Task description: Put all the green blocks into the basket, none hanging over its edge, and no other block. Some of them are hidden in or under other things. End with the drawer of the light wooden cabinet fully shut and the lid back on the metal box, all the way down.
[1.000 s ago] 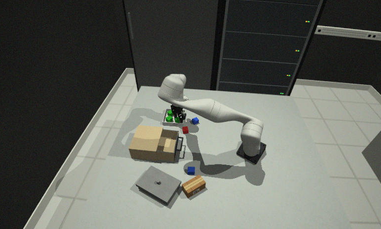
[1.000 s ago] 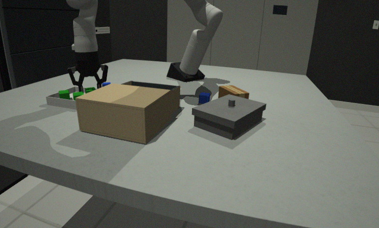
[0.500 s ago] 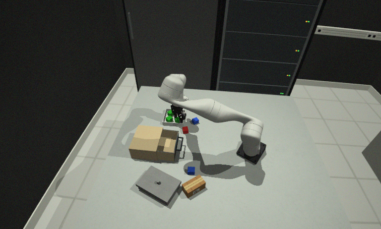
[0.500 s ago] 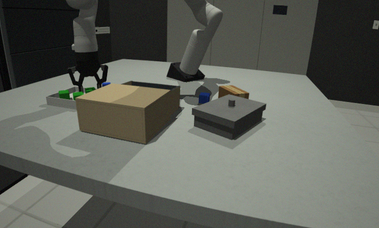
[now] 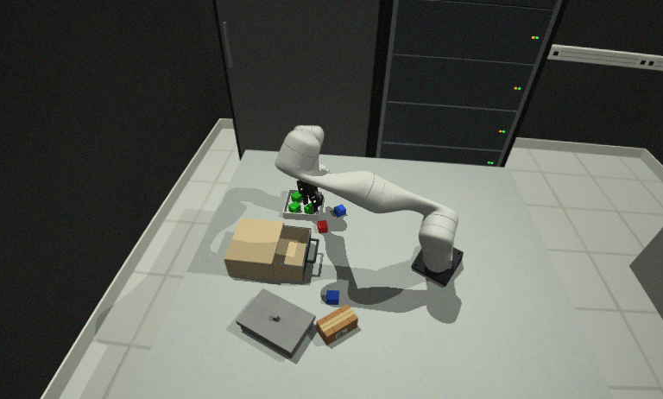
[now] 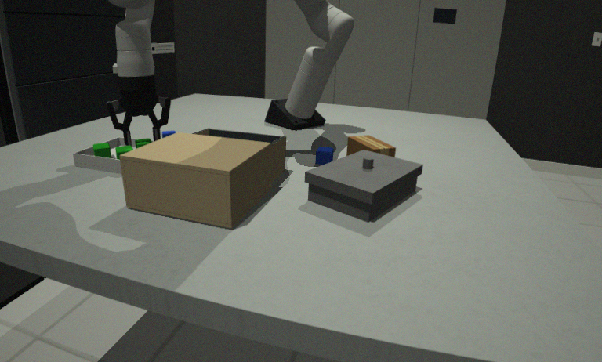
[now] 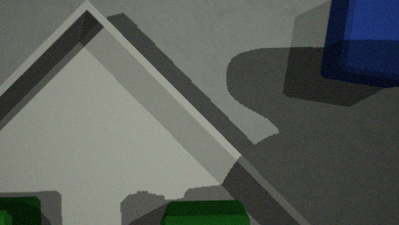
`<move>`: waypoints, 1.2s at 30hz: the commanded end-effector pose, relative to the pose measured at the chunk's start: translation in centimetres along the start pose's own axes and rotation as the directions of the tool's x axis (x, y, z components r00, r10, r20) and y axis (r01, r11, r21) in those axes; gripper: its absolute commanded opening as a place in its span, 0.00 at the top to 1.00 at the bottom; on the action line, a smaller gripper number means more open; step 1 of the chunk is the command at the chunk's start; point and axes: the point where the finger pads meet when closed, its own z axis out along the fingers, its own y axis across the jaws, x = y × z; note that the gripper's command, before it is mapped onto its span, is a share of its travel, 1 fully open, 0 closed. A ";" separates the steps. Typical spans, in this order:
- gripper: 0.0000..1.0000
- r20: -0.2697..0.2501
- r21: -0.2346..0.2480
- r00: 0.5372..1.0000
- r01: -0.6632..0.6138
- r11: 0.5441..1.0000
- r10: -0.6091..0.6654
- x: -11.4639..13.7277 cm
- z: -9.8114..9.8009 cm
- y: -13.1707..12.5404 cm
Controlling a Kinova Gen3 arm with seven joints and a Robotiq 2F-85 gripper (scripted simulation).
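Three green blocks [image 5: 296,196] [image 5: 294,206] [image 6: 101,150] [image 6: 124,151] show inside the light basket [image 5: 301,216] [image 6: 96,162] [image 7: 161,77]; two show partly at the wrist view's bottom edge. My gripper [image 5: 310,205] [image 6: 142,139] is partly open, pointing down inside the basket area, fingers around the right-hand green block [image 5: 308,209] [image 7: 205,215]. The light wooden cabinet [image 5: 255,240] [image 6: 200,150] has its drawer [image 5: 292,265] [image 6: 244,133] pulled out; no block shows in its visible part. The lid [image 5: 274,329] [image 6: 361,172] lies level on the metal box [image 6: 339,199], whose inside is hidden.
A blue block [image 5: 340,210] [image 6: 168,134] [image 7: 372,39] lies right of the basket, and a red block [image 5: 322,226] between basket and drawer. Another blue block [image 5: 332,297] [image 6: 324,155] is near a brown carton [image 5: 337,324] [image 6: 371,144] beside the metal box. The drawer handle [image 5: 317,250] sticks out.
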 end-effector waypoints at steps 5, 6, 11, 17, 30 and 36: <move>0.39 0.002 0.002 1.000 0.002 1.000 -0.002 -0.1 -3.2 -0.2; 0.39 0.002 0.002 1.000 0.002 1.000 -0.002 -0.1 -3.6 -0.2; 0.39 0.002 0.002 1.000 0.002 1.000 -0.002 -0.1 -6.1 -0.2; 0.39 0.002 0.002 1.000 0.002 1.000 -0.002 -0.2 -8.2 -0.2; 0.39 0.002 0.002 1.000 0.002 1.000 -0.002 -0.2 -12.6 -0.2; 0.39 0.002 0.002 1.000 0.003 1.000 -0.003 -0.2 -13.9 -0.2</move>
